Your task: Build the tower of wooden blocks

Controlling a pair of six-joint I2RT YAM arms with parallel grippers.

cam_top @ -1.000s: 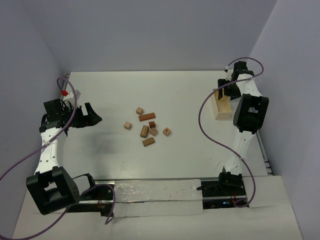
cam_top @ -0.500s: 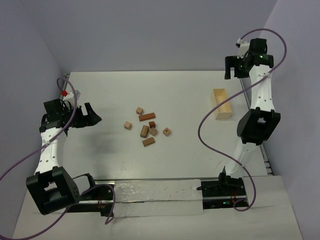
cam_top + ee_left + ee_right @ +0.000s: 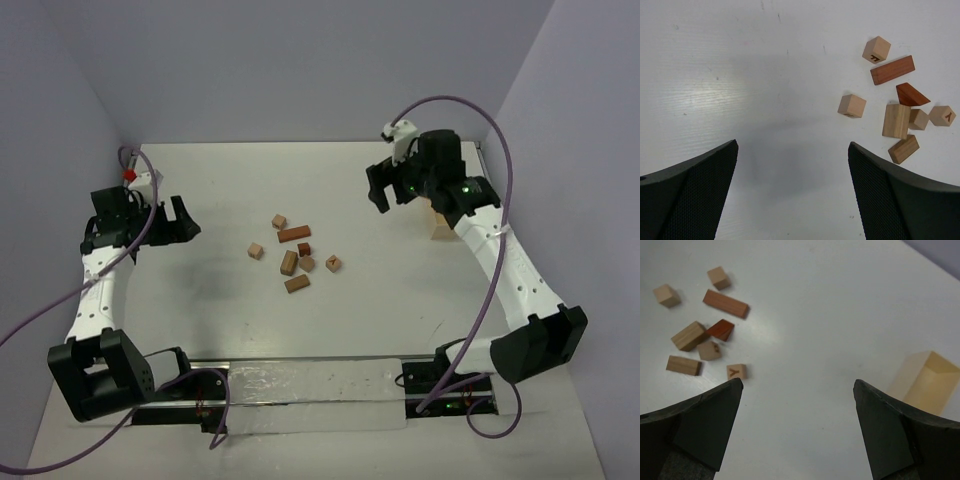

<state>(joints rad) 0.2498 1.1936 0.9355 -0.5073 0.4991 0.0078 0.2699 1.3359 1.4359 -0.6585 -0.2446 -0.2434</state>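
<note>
Wide apart and empty, my left gripper (image 3: 188,226) hovers at nine o'clock from the wood blocks (image 3: 289,262). My right gripper (image 3: 386,192), its jaws just as far apart with nothing between them, hangs at two o'clock from them. The blocks lie loose in a cluster at mid-table, none stacked on another. A pale tray (image 3: 441,230) sits at three o'clock, partly under my right arm.

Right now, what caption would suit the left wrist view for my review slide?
Open left tool hovers above the white table; loose wood blocks lie scattered ahead, none stacked yet.
</note>
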